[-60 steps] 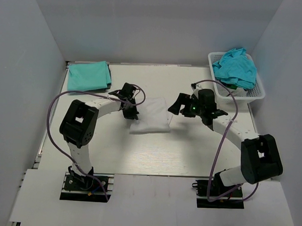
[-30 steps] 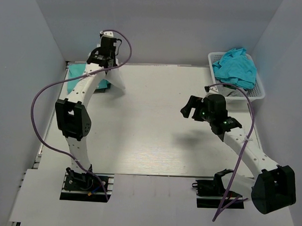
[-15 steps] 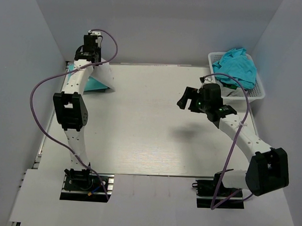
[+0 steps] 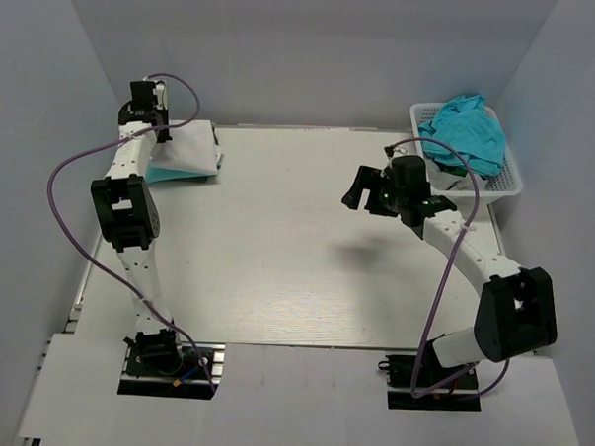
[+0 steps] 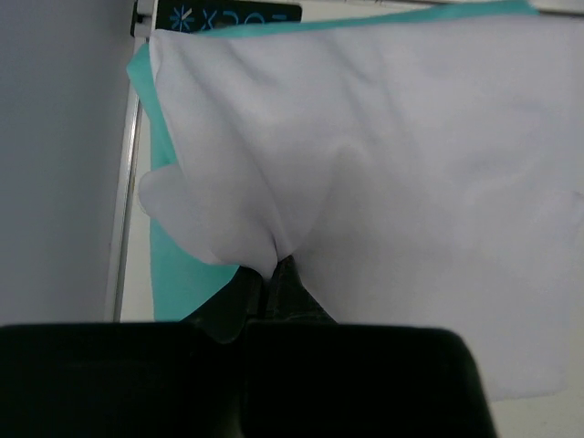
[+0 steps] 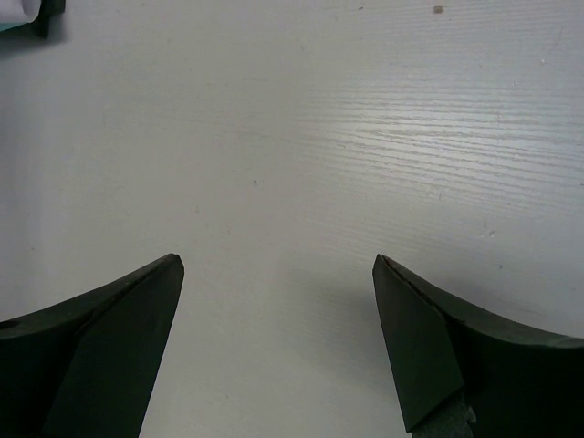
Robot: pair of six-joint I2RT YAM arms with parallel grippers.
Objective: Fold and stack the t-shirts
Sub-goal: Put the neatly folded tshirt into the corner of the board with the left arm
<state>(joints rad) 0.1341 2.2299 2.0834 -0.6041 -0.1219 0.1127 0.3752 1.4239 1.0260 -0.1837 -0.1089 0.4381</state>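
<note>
At the far-left corner of the table (image 4: 276,262), your left gripper (image 4: 161,128) is closed tight on the white t-shirt (image 4: 192,144).

- Left wrist view: the left gripper (image 5: 274,274) pinches the near edge of the white t-shirt (image 5: 392,182). The cloth puckers into soft creases that run out from the pinch. The rest of it lies spread and fairly flat.
- The white t-shirt sits on top of a teal t-shirt (image 4: 166,174). In the wrist view the teal t-shirt (image 5: 173,274) shows only as a strip along the left side and a thin line along the far edge. The two are touching, white over teal, with edges not quite matched.
- Your left arm is stretched far forward, with its purple cable (image 4: 67,188) looping out to the side.

Right side: your right gripper (image 4: 356,189) hangs over the bare middle-right of the table, well apart from both stacked shirts.

- Right wrist view: the right gripper (image 6: 276,265) has its fingers (image 6: 109,338) spread wide. Only the table (image 6: 319,137) shows between them, and nothing is held.

Far-right corner: the white lattice basket (image 4: 513,179) holds crumpled teal t-shirts (image 4: 466,132), heaped above its rim. The right gripper is near the basket but not touching it.
</note>
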